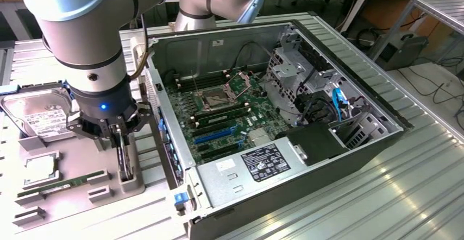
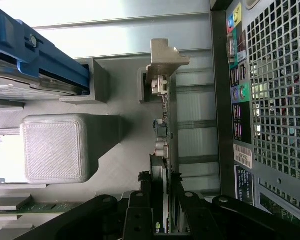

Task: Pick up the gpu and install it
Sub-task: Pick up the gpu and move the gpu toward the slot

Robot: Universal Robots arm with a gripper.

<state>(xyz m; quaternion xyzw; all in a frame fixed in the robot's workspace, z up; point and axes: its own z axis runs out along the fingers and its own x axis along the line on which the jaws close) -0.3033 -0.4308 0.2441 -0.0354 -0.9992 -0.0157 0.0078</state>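
Ribbed sheet-metal surface carries an open black and silver computer case lying on its side, with its green motherboard exposed. At the exterior view's left of the case sits a grey printed fixture tray. It holds a boxy silver hard drive with white label and a narrow green memory stick.

Task item: the gpu, a thin black and grey circuit card with a long silver end bracket, stands on edge in a grey slotted holder on the tray, just beside the case wall. It is not yet lifted.

The black pincer hangs straight over the card. Its jaws straddle the upper edge and, in the wrist view, appear pressed on both faces (no gap is discernible).

Assessment: the step in hand is the grasp. In my judgement a sound grasp wants the card centred between the jaws and gripped on board rather than connectors. Any pull should run vertically along the holder's slot, since a tilt could bind the bracket or knock the case wall.
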